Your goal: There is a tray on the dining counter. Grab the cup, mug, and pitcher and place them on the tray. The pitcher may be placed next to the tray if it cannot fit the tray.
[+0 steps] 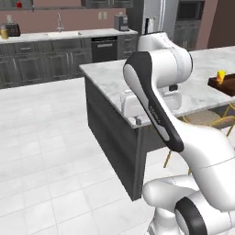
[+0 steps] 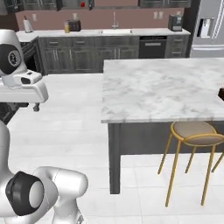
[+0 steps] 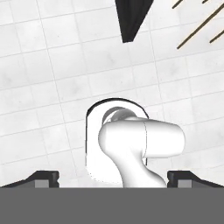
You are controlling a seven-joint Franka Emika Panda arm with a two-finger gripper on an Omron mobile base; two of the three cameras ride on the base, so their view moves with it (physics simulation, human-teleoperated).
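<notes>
- Gripper (image 3: 113,179) points down at the pale floor tiles (image 3: 52,78); fingers (image 3: 43,178) stand wide apart, with nothing between them.
- Dining counter (image 2: 162,87) sits ahead of the robot, with a gold-legged stool (image 2: 194,133) tucked under its near edge.
- Tray (image 1: 224,85) lies at the counter's far right end, the yellow cup (image 1: 221,75) standing on it.
- Red mug (image 2: 82,5) sits high on a shelf at the back wall.

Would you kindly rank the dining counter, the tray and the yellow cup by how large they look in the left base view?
1. The dining counter, by far the largest.
2. The tray, though the picture's right edge cuts it off.
3. The cup, the smallest, sitting at the tray.
</notes>
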